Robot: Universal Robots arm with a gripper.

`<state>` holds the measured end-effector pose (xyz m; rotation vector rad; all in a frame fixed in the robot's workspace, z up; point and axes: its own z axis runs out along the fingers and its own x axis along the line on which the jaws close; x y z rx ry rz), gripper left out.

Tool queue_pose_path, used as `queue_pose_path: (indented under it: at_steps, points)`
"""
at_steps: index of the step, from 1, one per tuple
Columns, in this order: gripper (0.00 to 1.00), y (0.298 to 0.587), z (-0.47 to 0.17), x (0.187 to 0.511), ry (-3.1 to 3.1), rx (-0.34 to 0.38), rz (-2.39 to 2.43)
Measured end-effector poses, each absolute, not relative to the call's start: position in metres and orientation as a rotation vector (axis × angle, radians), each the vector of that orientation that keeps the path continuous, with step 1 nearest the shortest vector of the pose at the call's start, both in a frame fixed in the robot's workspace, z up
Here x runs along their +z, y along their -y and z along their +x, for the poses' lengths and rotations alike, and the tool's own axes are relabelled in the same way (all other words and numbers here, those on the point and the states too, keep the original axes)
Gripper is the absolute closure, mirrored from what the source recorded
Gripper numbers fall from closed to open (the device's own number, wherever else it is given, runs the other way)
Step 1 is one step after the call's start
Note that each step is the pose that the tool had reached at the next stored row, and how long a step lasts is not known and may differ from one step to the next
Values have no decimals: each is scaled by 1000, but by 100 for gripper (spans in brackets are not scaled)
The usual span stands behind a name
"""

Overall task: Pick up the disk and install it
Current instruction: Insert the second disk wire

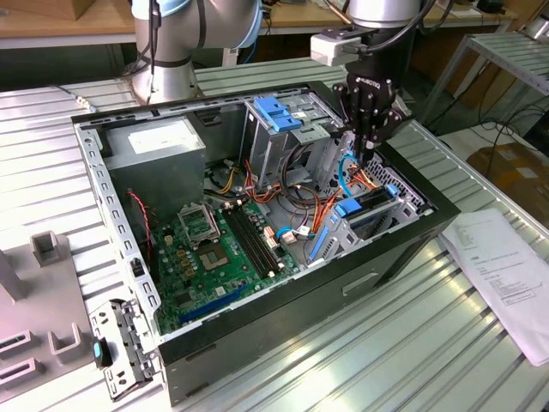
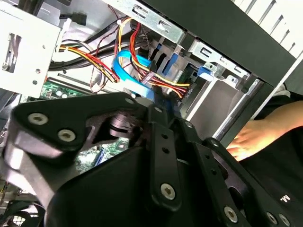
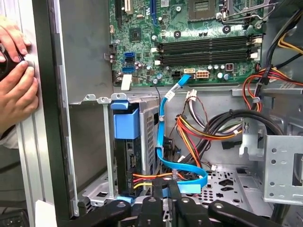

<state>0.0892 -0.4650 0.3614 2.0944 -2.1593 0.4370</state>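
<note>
The disk sits on edge inside the drive cage at the front corner of the open computer case, its light-blue rails showing at the end. In the first wrist view the disk is a dark slab under a blue rail tab, with orange and yellow wires plugged into it. My gripper hangs just above the cage, fingers pointing down and shut together, apart from the disk. In the first wrist view the gripper has its tips at a blue flat cable. The gripper's black body looms in the second wrist view.
A person's hands hold a black object beyond the case's outer wall; one hand shows in the second wrist view. A blue latch tops the upper metal cage. Cable bundles crowd the bay. Papers lie at the exterior view's right.
</note>
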Motion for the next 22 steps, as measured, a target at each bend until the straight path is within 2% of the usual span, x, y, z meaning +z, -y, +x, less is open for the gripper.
queue_pose_path:
  at_steps: [1, 2, 4, 5, 6, 22]
  points:
    - [81, 465, 89, 360, 2157, 441, 2093]
    - [75, 464, 89, 359, 2155, 444, 2091]
    - [75, 464, 89, 358, 2151, 449, 2088]
    - [76, 464, 89, 358, 2150, 450, 2087]
    - [83, 464, 89, 358, 2150, 451, 2087]
    - [84, 477, 82, 356, 2162, 445, 2095]
